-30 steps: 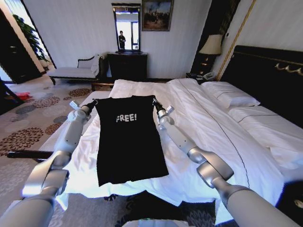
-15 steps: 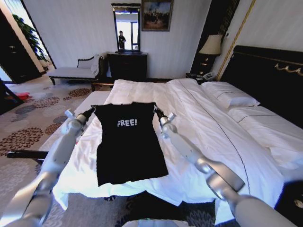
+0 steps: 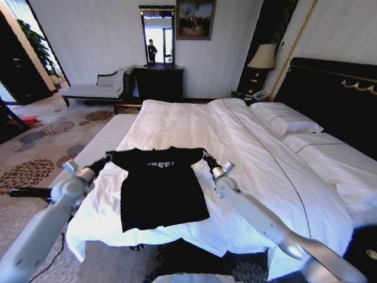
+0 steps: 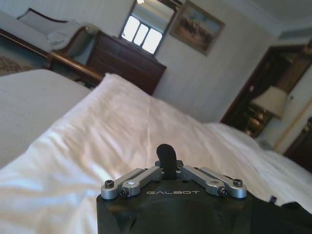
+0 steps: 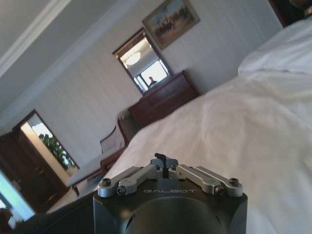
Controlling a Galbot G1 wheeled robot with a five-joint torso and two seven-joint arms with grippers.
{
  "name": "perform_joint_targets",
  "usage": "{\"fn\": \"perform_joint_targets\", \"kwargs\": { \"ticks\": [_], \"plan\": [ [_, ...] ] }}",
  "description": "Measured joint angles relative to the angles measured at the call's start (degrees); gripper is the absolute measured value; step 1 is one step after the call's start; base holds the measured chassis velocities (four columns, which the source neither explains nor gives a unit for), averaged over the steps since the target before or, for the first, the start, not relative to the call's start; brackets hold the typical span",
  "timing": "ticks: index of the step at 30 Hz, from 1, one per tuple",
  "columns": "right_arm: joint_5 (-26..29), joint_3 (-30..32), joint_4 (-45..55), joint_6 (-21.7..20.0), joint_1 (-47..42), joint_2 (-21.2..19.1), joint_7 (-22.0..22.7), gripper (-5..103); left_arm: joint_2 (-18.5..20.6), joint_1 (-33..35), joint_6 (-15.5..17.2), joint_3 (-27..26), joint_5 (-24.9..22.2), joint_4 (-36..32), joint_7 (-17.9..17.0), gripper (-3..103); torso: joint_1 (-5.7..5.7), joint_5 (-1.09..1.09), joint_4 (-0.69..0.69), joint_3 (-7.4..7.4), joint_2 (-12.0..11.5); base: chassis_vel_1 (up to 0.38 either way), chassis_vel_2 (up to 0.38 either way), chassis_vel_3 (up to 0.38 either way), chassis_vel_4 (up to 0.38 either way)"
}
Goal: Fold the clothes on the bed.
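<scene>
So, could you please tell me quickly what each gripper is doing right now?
Left gripper: shut on the black T-shirt, at its left shoulder corner.
Right gripper: shut on the black T-shirt, at its right shoulder corner.

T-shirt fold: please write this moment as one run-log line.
left gripper: shut on T-shirt far corner | right gripper: shut on other far corner | top edge folding toward robot | bed

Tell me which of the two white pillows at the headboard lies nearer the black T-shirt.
The pillow closer to the robot, on its right, lies nearer the black T-shirt. The other pillow sits farther away, up by the bedside lamp.
</scene>
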Motion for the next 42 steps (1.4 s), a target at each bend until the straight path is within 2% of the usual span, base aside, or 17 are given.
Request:
{"fn": "perform_joint_targets", "kwargs": {
  "ticks": [4,5,8,9,12,19,27,39,40,41,42],
  "plan": [
    [-1.0,0.1,3.1,0.2,-4.1,-0.9,0.4,0,-0.1,4.4,0.0,-1.6,1.5,-2.5,0.0,0,0.01,0.01,-0.03,0.0,0.0,0.0,0.0,0.0,0.0],
    [-2.3,0.4,5.7,0.4,-8.0,-1.5,0.7,0,-0.4,8.4,0.0,-2.7,3.2,-4.4,0.0,0,0.01,0.01,-0.02,0.0,0.0,0.0,0.0,0.0,0.0],
    [-4.2,1.0,8.1,0.6,-12.5,-1.9,0.9,0,-0.6,13.5,0.0,-4.0,6.6,-6.2,0.4,0,0.01,0.0,0.0,0.01,0.0,0.0,0.0,0.0,0.0],
    [-4.2,1.0,8.1,0.6,-12.5,-1.9,0.9,0,-0.6,13.5,0.0,-4.0,6.6,-6.2,0.4,0,0.01,0.0,0.0,0.01,0.0,0.0,0.0,0.0,0.0],
    [-6.0,1.4,8.8,0.9,-15.4,-2.0,0.8,0,-1.0,17.0,0.0,-4.8,10.5,-6.4,1.3,0,0.02,0.0,0.01,0.01,0.0,0.0,0.0,0.0,0.0],
    [-7.8,1.6,9.3,1.2,-18.9,-2.2,0.6,0,-1.8,19.6,1.3,-5.4,12.1,-7.4,1.5,0,0.03,-0.01,-0.01,0.02,0.0,0.0,0.0,0.0,0.0],
    [-10.5,1.4,7.3,1.2,-22.2,-1.7,-0.1,0,-1.9,24.4,2.6,-5.2,17.6,-7.0,2.3,0,0.03,-0.02,0.01,0.02,0.0,0.0,0.0,0.0,0.0],
    [-12.4,1.2,5.0,1.2,-21.6,-0.5,0.1,-2,-3.1,25.3,2.8,-5.1,19.8,-6.7,2.0,-1,0.03,-0.01,0.0,0.02,0.0,0.0,0.0,0.0,0.0],
    [-12.7,1.3,5.1,1.4,-21.5,-0.4,0.2,3,-3.4,25.3,2.7,-5.6,19.9,-6.9,2.0,-1,0.03,-0.01,0.0,0.02,0.0,0.0,0.0,0.0,0.0],
    [-12.9,1.4,5.3,1.5,-21.5,-0.4,0.2,3,-3.6,25.3,2.6,-6.0,20.0,-7.1,2.0,4,0.03,-0.01,0.0,0.02,0.0,0.0,0.0,0.0,0.0],
    [-13.0,1.6,5.8,1.6,-21.4,-0.3,0.2,8,-4.0,25.3,2.3,-6.7,20.4,-7.5,2.0,10,0.03,-0.01,0.0,0.02,0.0,0.0,0.0,0.0,0.0]
  ]
}}
